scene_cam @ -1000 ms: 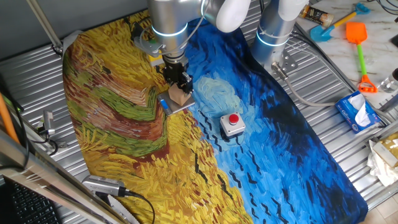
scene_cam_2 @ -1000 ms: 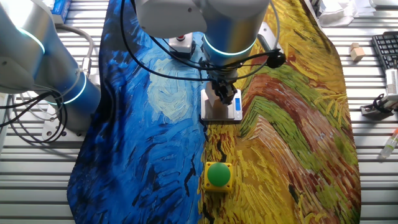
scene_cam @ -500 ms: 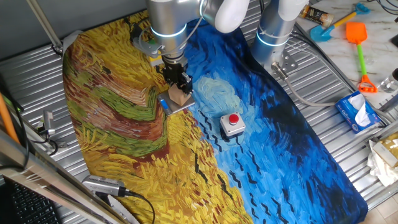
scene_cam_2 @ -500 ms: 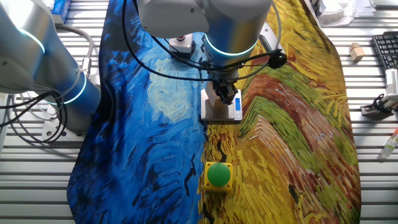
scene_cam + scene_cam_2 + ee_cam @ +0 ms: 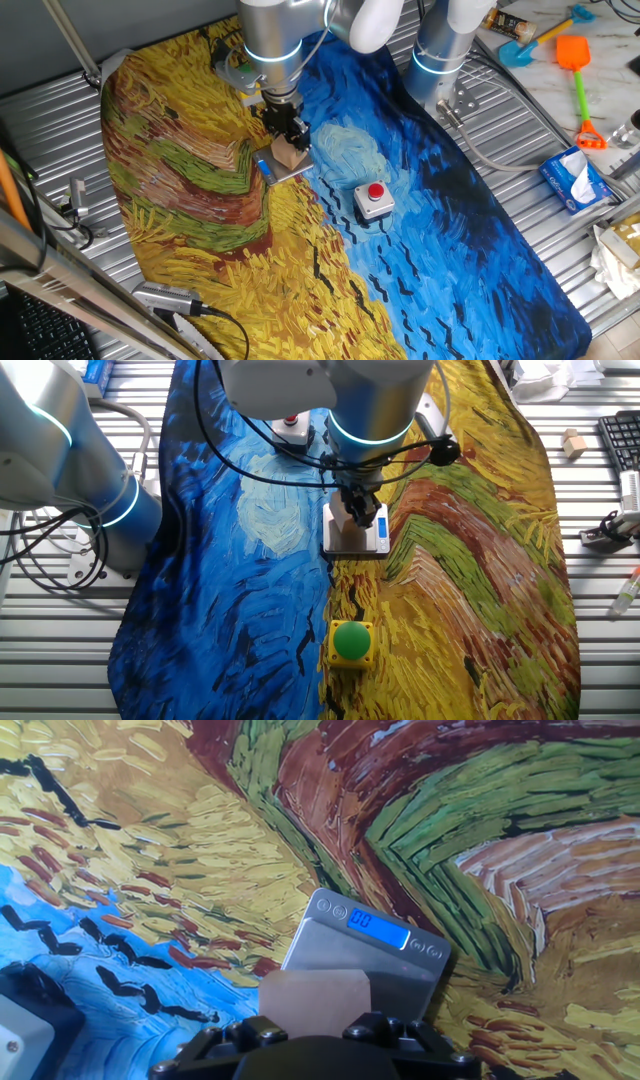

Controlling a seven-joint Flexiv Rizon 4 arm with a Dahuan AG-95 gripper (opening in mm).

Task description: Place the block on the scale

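Note:
The tan wooden block (image 5: 290,154) sits on the flat grey scale (image 5: 292,174), which lies mid-mat and has a blue tab at its left edge. My gripper (image 5: 288,134) hangs straight over the block, its black fingers (image 5: 297,130) close round the block's top. In the other fixed view the block (image 5: 352,515) is mostly hidden behind the gripper (image 5: 357,506), above the scale (image 5: 349,541). In the hand view the block (image 5: 315,994) rests on the scale (image 5: 345,946) below its lit blue display, and the jaws stand spread wider than the block at the gripper (image 5: 315,1028).
A grey box with a red button (image 5: 373,199) stands right of the scale. A yellow box with a green button (image 5: 350,642) sits nearer the mat's edge. A second arm's base (image 5: 440,50) stands at the mat's side. A tissue box (image 5: 575,180) lies off the mat.
The hand has stayed still over the scale. The block has stayed on the plate.

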